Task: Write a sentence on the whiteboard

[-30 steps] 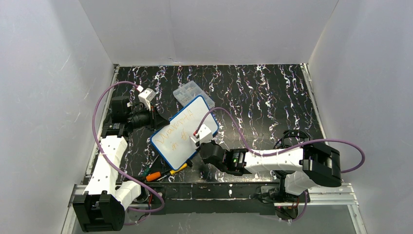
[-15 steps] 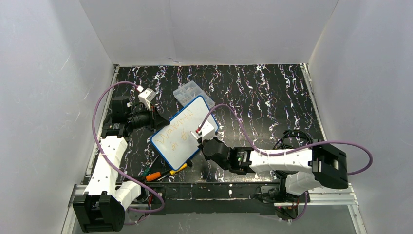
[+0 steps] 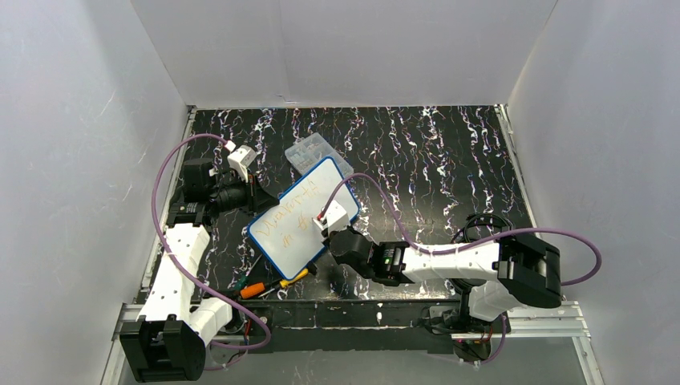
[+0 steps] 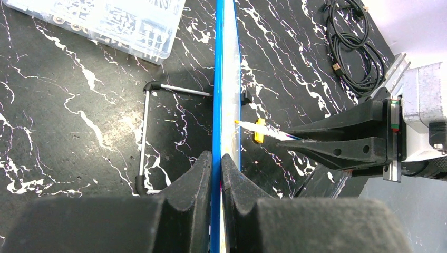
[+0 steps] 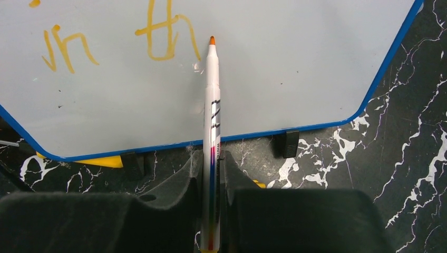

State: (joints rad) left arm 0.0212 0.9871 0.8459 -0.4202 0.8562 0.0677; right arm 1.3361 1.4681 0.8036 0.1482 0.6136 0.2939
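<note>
Left jaws are clenched on the blue rim of the whiteboard (image 3: 305, 218), pinching its left edge so that the left wrist view shows the board edge-on between the two black fingers (image 4: 187, 179). Right jaws are clamped on a marker (image 5: 212, 100), white-barrelled with an orange tip, held along the line of the fingers and pointing at the board's face. Its tip sits just right of the last orange letters; in the left wrist view it appears to meet the surface, though actual contact is hard to confirm.

The board lies slantwise over the desk (image 3: 433, 160), raised off it on the left side. The sentence (image 3: 290, 215) runs across the board's middle in two slanted orange lines; the lower line reads roughly "in th" in the right wrist view.

A clear box (image 3: 318, 154) of small parts sits just beyond the board's far corner. An orange-handled screwdriver (image 3: 255, 289) lies on the desk just off the board's near edge. A coiled black cable (image 3: 481, 224) rests well to the right of the board.
</note>
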